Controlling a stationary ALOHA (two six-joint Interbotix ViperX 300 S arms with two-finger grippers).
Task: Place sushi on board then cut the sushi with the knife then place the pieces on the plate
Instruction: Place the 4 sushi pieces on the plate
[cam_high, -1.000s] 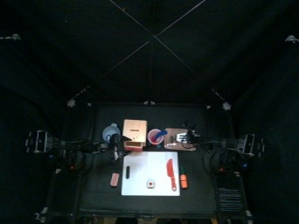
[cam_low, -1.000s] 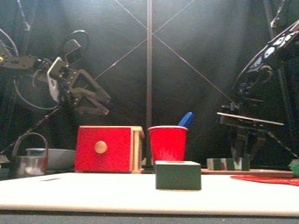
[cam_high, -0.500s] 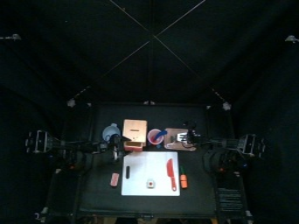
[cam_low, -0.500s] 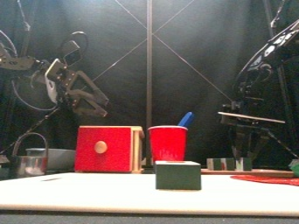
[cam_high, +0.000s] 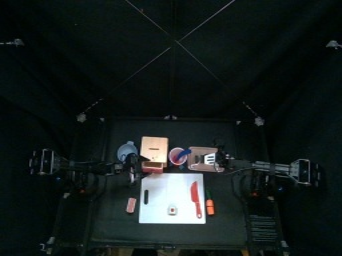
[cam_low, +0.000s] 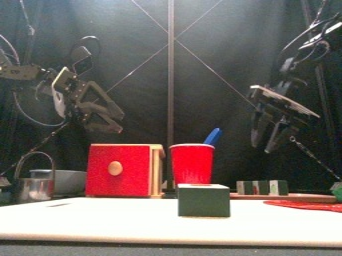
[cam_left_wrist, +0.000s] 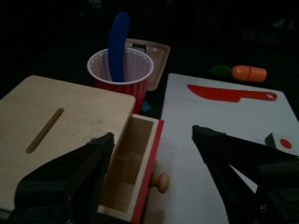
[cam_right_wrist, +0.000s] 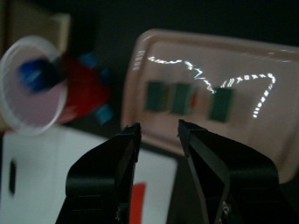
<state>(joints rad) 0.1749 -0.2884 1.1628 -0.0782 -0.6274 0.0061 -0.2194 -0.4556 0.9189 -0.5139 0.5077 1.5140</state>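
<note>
One dark green sushi block (cam_low: 203, 199) stands on the white board (cam_high: 160, 192) near its front; the red knife (cam_high: 195, 196) lies on the board to its right. Three more sushi pieces (cam_right_wrist: 183, 96) sit in a row on the pink tray (cam_right_wrist: 251, 66) behind the board. My right gripper (cam_low: 274, 128) hangs open and empty high above the tray, jaws (cam_right_wrist: 159, 128) apart. My left gripper (cam_left_wrist: 153, 136) is open over the wooden box (cam_left_wrist: 52, 122), whose red drawer (cam_left_wrist: 142, 179) is pulled out. The red cup (cam_low: 194, 163) holds the blue knife (cam_left_wrist: 118, 39).
A metal cutter (cam_low: 38, 183) and a blue-grey bowl (cam_low: 67, 180) stand left of the box. An orange toy food (cam_left_wrist: 246, 72) lies beside the board's right edge, and a pinkish toy (cam_high: 131, 204) lies off its left edge.
My right gripper has risen from just above the tray to well above it and tilted. The left arm has stayed where it was.
</note>
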